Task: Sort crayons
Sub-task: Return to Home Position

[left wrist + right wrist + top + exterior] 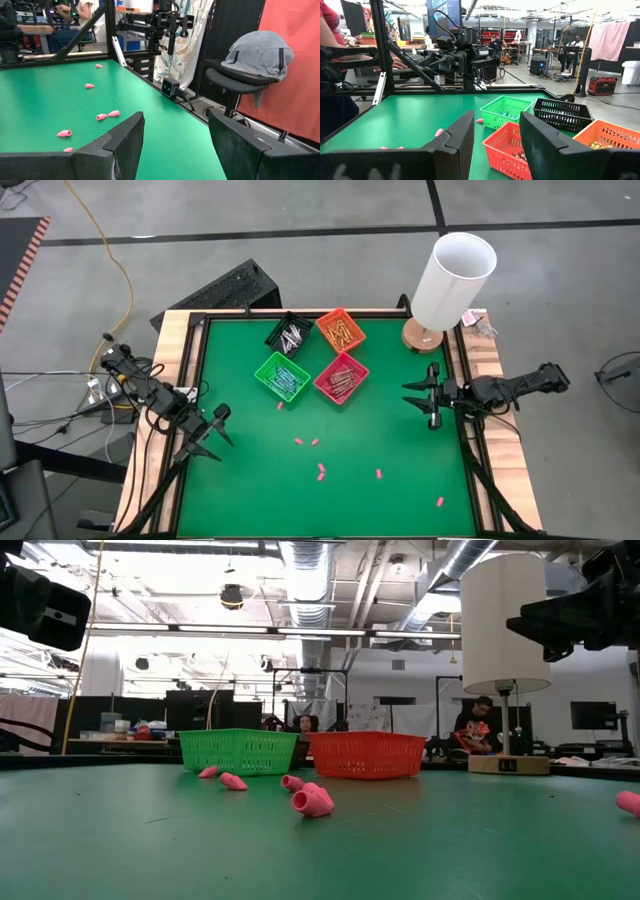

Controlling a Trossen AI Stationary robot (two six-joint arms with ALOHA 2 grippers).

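- Two hands wait at the sides of the green tabletop (400, 450): left hand (210, 432), right hand (425, 395), both part open, empty.
- Lamp (465, 270) near the right hand: retreat slowly, clear of it, I judge.
- Crayons (341, 383) lie in the four bins (262, 368); none loose.

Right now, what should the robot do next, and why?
Probably just park both arms. The crayons all seem to sit in the four bins; only pink bits lie on the green mat. The left gripper and right gripper hold nothing, jaws open.
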